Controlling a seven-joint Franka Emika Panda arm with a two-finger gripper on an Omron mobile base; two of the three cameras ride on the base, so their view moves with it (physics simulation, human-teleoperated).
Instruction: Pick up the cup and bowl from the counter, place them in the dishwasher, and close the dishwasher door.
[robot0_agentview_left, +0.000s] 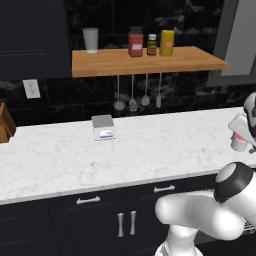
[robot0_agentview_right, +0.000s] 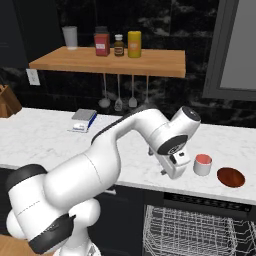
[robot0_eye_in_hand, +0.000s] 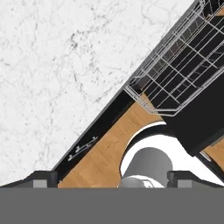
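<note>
A white cup (robot0_agentview_right: 202, 164) with a red inside stands on the white marble counter (robot0_agentview_right: 45, 137) near its front edge. The same cup (robot0_agentview_left: 238, 143) sits at the right margin of the left base view, half behind my arm. Just right of it lies a dark red bowl (robot0_agentview_right: 231, 177). My gripper (robot0_agentview_right: 168, 171) hangs over the counter's front edge, a short way left of the cup and not touching it. In the hand view my gripper (robot0_eye_in_hand: 111, 178) is open, with nothing between its fingertips (robot0_eye_in_hand: 43, 179). Below the counter the dishwasher is open, its silvery wire rack (robot0_agentview_right: 200, 227) pulled out.
A small grey scale (robot0_agentview_left: 103, 127) sits mid-counter, and a wooden knife block (robot0_agentview_left: 5, 125) at the far left. Above hangs a wooden shelf (robot0_agentview_left: 145, 61) with jars and a white glass, utensils dangling under it. Dark cabinets with silver handles (robot0_agentview_left: 88, 200) run below the counter.
</note>
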